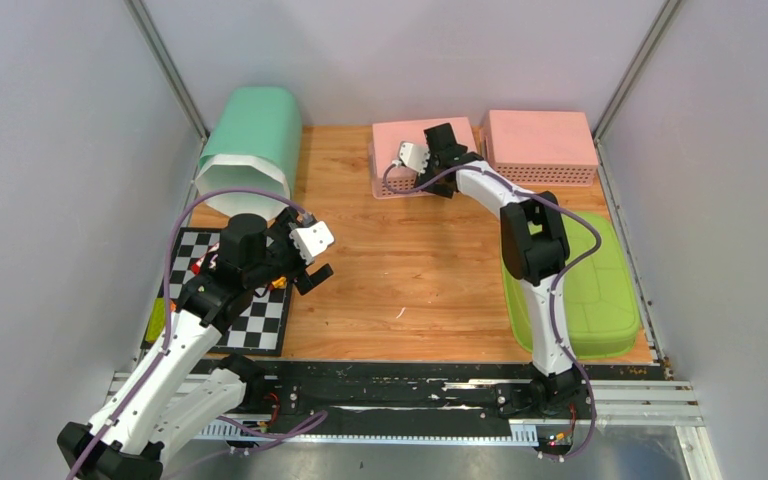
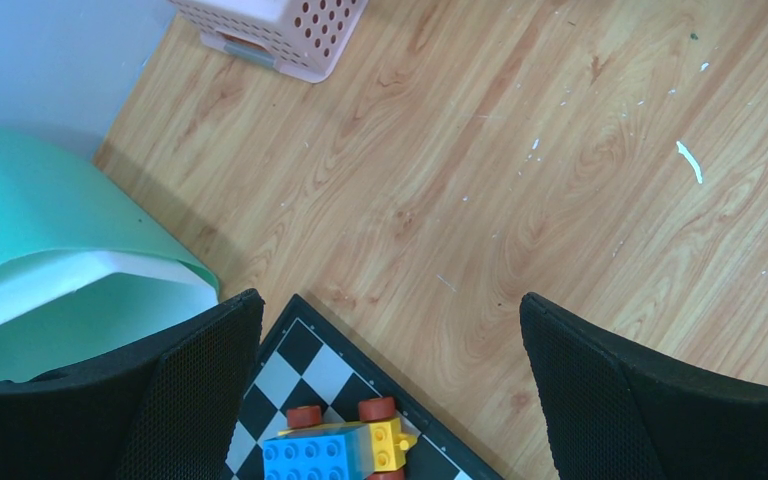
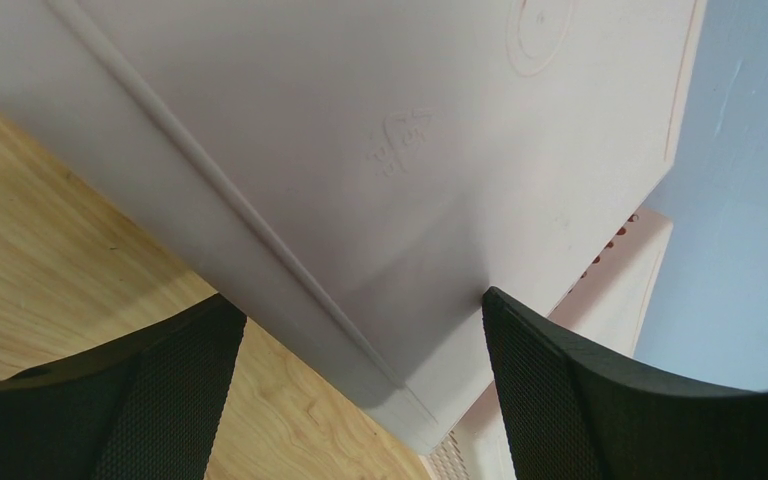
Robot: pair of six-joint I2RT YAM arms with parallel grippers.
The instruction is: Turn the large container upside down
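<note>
A pink perforated container (image 1: pixel 392 142) stands at the back of the table with its base up. In the right wrist view that plain base (image 3: pixel 360 130) fills the frame. My right gripper (image 1: pixel 428 152) hovers over its right end. It is open, and its jaws (image 3: pixel 360 305) straddle the container's near corner without closing on it. My left gripper (image 1: pixel 317 258) is far from the container, high over the left of the table, open and holding nothing (image 2: pixel 390 300).
A second pink basket (image 1: pixel 540 140) (image 3: pixel 625 270) stands base up just right of the first. A mint bin (image 1: pixel 250 140) (image 2: pixel 40 230) lies on its side at the back left. A chessboard (image 1: pixel 260 320) (image 2: pixel 310 365) carries a brick toy (image 2: pixel 335 450). A green lid (image 1: pixel 585 290) lies at the right.
</note>
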